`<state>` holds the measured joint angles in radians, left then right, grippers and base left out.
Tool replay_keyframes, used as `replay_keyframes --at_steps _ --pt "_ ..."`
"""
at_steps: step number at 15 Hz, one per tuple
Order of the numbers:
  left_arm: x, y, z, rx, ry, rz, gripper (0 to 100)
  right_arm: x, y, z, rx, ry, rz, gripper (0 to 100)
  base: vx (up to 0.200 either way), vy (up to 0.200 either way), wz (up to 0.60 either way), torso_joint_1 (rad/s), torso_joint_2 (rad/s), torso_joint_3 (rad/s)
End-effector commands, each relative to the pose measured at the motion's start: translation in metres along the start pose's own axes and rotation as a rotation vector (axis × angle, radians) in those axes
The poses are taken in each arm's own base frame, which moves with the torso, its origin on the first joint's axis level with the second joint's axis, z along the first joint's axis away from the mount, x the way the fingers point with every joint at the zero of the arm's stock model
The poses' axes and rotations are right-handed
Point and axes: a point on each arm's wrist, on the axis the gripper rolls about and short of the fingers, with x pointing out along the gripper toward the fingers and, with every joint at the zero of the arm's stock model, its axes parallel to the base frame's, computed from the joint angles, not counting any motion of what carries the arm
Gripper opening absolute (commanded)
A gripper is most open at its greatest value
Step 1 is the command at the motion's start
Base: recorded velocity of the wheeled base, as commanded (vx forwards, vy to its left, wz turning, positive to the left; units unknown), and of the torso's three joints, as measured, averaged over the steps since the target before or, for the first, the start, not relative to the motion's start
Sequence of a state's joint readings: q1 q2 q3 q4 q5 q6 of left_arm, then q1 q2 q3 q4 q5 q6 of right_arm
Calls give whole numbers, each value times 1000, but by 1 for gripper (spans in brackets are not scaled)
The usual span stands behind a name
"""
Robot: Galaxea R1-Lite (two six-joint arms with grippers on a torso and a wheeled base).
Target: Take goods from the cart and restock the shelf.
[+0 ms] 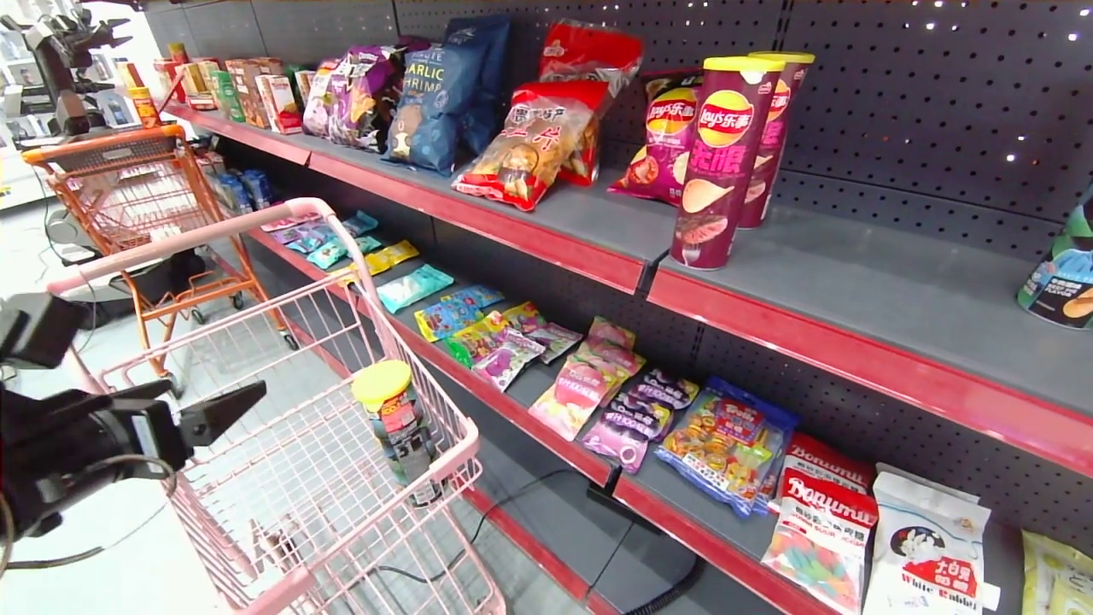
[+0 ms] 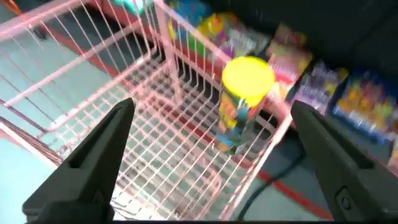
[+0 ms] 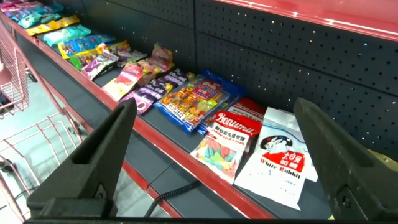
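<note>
A yellow-lidded chip canister (image 1: 397,427) stands, apparently upright, in the corner of the pink cart (image 1: 465,444) nearest the shelf (image 1: 854,282). The left hand (image 2: 211,117) hangs released above the cart's basket. The right hand (image 3: 216,109), also released, faces candy bags (image 3: 193,99) on the lower shelf.

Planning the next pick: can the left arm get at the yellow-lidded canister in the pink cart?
Probably yes: the open left tool faces the canister over the pink cart's open top, with nothing between them.
</note>
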<state>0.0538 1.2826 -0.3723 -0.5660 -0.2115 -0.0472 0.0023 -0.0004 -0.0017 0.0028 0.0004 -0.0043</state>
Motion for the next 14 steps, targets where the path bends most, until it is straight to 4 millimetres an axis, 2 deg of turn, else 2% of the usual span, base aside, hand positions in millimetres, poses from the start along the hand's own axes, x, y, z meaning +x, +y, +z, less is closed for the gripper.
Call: replay_keyframes --at_steps 1,3,8,11,14 --pt "45 17 -33 -6 193 -29 100 0 0 0 0 1 0 100 0 0 0 0 0 0" --pt "47 15 -33 2 187 -86 100 0 0 0 0 1 -1 100 0 0 0 0 0 0" --pt "60 19 -43 2 244 -100 100 0 0 0 0 1 0 100 0 0 0 0 0 0" --pt "78 23 -48 9 237 -121 100 0 0 0 0 1 0 100 0 0 0 0 0 0" --pt "98 24 -60 89 213 -184 100 0 0 0 0 1 0 100 0 0 0 0 0 0"
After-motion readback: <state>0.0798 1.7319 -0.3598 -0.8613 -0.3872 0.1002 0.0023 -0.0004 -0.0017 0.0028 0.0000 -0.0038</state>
